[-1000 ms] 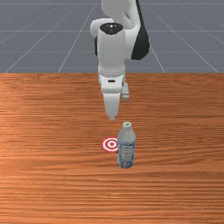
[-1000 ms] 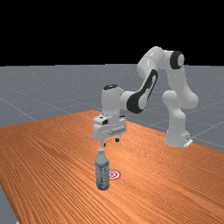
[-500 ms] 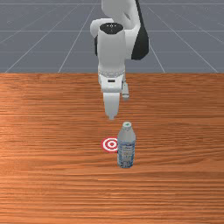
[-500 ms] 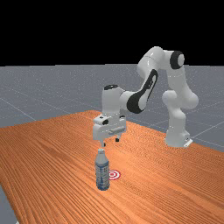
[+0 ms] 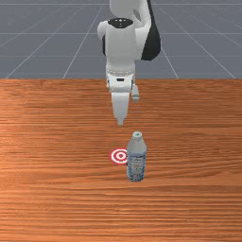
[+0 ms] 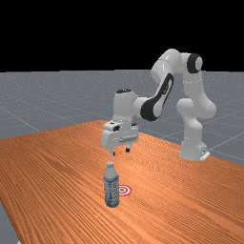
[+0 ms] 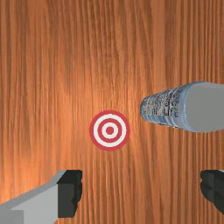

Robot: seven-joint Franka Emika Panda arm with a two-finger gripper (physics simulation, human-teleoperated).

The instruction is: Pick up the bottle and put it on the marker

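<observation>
The front view shows the bottle [image 5: 136, 160] upright on the bench [image 5: 56, 198], its cap [image 5: 137, 135] on, with the round marker [image 5: 120, 156] just beside it on the front view's left; from there the bottle hides the edge of the marker. The far view gives the whole arm [image 6: 167, 66], down to its base [image 6: 193, 150] on the wood at the far view's right, and the tool [image 6: 120, 152] hanging above the bench, higher than the cap and apart from the bottle. The wrist view looks down on the full target pattern, 3 red parts and 2 white rings, and reveals a strip of bare wood between marker and bottle. It also tells the state of the tool [image 7: 141, 188]: spread wide, its dark pads [image 7: 70, 192] well apart, with wood between them.

Counted up: 1 bottle, standing off the marker; 1 marker, flat on the wood; 1 bench; 1 arm; 1 tool with 2 fingers.
</observation>
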